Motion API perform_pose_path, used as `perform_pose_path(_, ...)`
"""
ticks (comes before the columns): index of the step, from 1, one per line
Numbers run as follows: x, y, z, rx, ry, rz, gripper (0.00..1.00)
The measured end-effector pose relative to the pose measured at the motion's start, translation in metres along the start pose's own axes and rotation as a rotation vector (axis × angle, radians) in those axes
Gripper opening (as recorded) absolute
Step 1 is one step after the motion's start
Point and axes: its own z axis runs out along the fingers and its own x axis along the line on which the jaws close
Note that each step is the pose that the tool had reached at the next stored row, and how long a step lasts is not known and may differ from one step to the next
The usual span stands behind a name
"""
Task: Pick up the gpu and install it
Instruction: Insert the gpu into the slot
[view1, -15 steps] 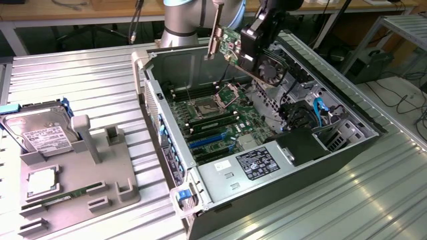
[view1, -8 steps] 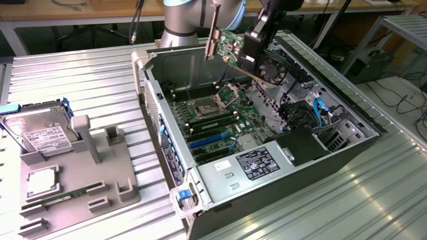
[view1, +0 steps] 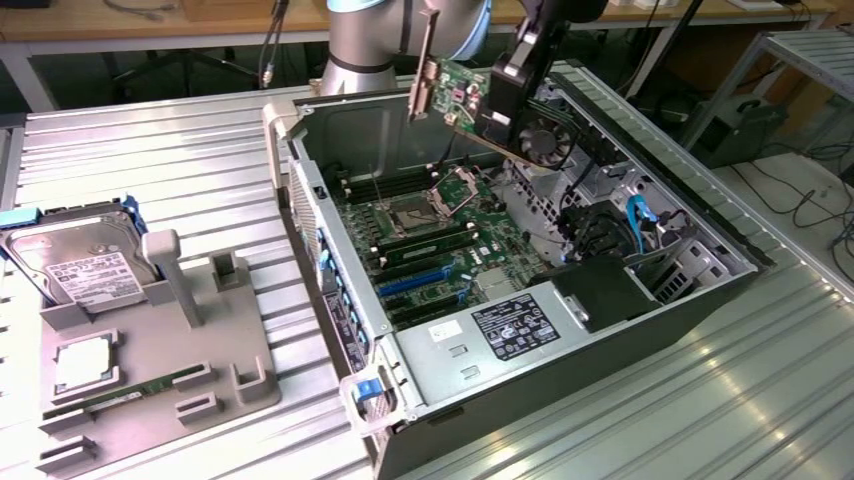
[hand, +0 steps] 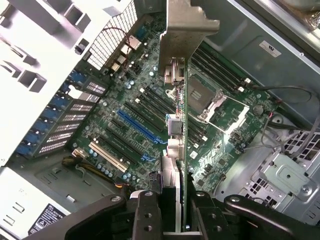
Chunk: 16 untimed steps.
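Exterior view: ribbed metal table (view1: 160, 150), and on it an open computer case (view1: 667, 195) lying on its side, motherboard (view1: 441, 240) face up inside. Up over the case's far end, touching nothing but the jaws: the gpu (view1: 461, 95), tilted, silvery bracket (view1: 424, 65) at the end away from the grip. Clamped by the gripper (hand: 172, 222), jaws drawn partway in and pinched on the card's thin edge. From the wrist view, hangs edge-on over the CPU socket (hand: 200, 97) rather than the blue slot (hand: 137, 125). Likely trouble: descending tilted or off-line and striking the socket lever; slipping in so narrow a pinch; snagging the bracket on the case wall; bending contacts if pressed while misaligned.
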Motion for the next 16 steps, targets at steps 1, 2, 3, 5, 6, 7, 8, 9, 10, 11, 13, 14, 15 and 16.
perform_pose_path(1,0.0000,0.0000,0.0000,0.0000,0.0002,-0.005,0.28)
perform_pose_path(2,0.0000,0.0000,0.0001,0.0000,0.0003,-0.009,0.28)
perform_pose_path(3,0.0000,0.0000,0.0002,0.0000,0.0005,-0.015,0.28)
perform_pose_path(5,-0.0002,-0.0002,0.0003,0.0000,0.0010,-0.028,0.28)
perform_pose_path(6,-0.0003,-0.0002,0.0003,0.0000,0.0012,-0.033,0.28)
perform_pose_path(7,-0.0003,-0.0002,0.0004,0.0000,0.0015,-0.038,0.28)
perform_pose_path(8,-0.0004,-0.0004,0.0004,0.0000,0.0017,-0.044,0.28)
perform_pose_path(9,-0.0004,-0.0003,0.0004,0.0001,0.0018,-0.047,0.28)
perform_pose_path(10,-0.0004,-0.0004,0.0005,0.0001,0.0020,-0.051,0.28)
perform_pose_path(11,-0.0004,-0.0004,0.0005,0.0001,0.0022,-0.054,0.28)
perform_pose_path(13,-0.0004,-0.0004,0.0006,0.0000,0.0023,-0.059,0.28)
perform_pose_path(14,-0.0004,-0.0004,0.0006,0.0001,0.0025,-0.062,0.28)
perform_pose_path(15,-0.0004,-0.0004,0.0007,0.0000,0.0025,-0.064,0.28)
perform_pose_path(16,-0.0004,-0.0004,0.0007,0.0000,0.0026,-0.068,0.28)
